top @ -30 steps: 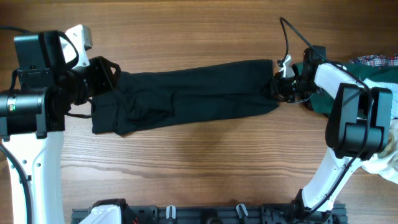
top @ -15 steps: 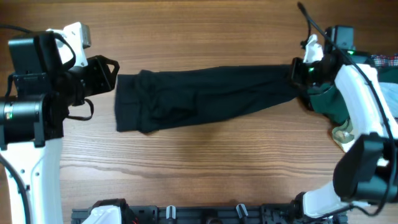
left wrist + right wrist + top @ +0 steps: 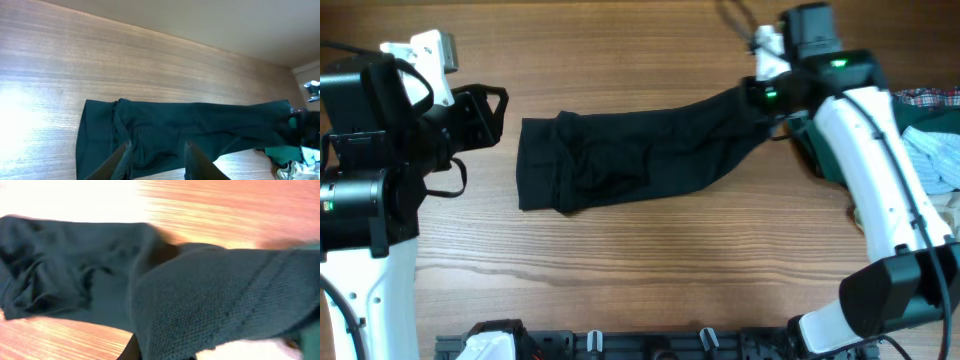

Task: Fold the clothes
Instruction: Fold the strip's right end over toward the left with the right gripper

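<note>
A black shirt (image 3: 610, 160) and a heap of other garments (image 3: 926, 150) lie on the wooden table (image 3: 650, 285).

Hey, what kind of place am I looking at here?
Probably a robotics lab bench for laundry-folding practice: a wooden table, a left arm and right arm flanking it, and a black shirt laid out, with more clothes heaped at one edge.

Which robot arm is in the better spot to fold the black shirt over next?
Right, probably. The right pincer is shut on one end of the black shirt, so it could carry that end across. The left pincer hangs open beside the other end, holding nothing.
</note>
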Robot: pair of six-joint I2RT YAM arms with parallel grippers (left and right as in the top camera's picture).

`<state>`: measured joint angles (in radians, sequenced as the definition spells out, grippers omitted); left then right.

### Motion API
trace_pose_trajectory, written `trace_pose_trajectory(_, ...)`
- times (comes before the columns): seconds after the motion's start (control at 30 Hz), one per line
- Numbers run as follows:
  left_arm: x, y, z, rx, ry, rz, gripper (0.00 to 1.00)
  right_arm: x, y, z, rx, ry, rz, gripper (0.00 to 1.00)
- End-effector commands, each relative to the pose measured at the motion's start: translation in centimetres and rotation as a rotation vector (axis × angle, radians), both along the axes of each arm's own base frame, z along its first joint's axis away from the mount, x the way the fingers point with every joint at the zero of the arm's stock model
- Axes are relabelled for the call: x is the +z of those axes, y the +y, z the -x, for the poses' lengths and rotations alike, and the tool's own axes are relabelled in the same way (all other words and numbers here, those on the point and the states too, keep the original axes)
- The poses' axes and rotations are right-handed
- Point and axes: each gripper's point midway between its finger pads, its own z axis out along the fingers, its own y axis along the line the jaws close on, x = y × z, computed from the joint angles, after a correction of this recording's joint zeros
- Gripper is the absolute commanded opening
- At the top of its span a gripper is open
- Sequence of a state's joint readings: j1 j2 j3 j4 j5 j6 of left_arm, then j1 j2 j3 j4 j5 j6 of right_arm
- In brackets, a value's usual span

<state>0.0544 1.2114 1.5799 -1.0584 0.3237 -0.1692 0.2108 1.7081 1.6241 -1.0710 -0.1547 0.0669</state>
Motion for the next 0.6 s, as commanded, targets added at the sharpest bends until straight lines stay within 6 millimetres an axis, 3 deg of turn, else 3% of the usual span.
trace_pose_trajectory(0.0,2.3,0.4,0.6,0.008,-0.093,-0.029,0.33,1.5,5.8,0.5,0.117,-0.076,-0.004,0.04)
trace_pose_trajectory(0.07,3.5,0.4,1.0,0.013,-0.139,-0.034,0.33,1.6,8.5,0.9,0.178,-0.100,-0.015,0.04)
trace_pose_trajectory(0.17,5.9,0.4,2.5,0.015,-0.233,-0.040,0.34,1.0,14.6,1.9,0.298,-0.136,-0.053,0.04)
trace_pose_trajectory(0.33,8.4,0.2,6.0,0.017,-0.329,-0.045,0.33,-3.9,22.6,3.9,0.467,-0.094,-0.094,0.04)
trace_pose_trajectory(0.43,9.1,0.1,7.3,0.017,-0.357,-0.046,0.33,-6.6,26.5,5.3,0.547,-0.059,-0.145,0.04)
trace_pose_trajectory(0.57,8.7,0.1,7.9,0.017,-0.341,-0.046,0.34,-8.3,29.3,6.3,0.578,-0.053,-0.181,0.04)
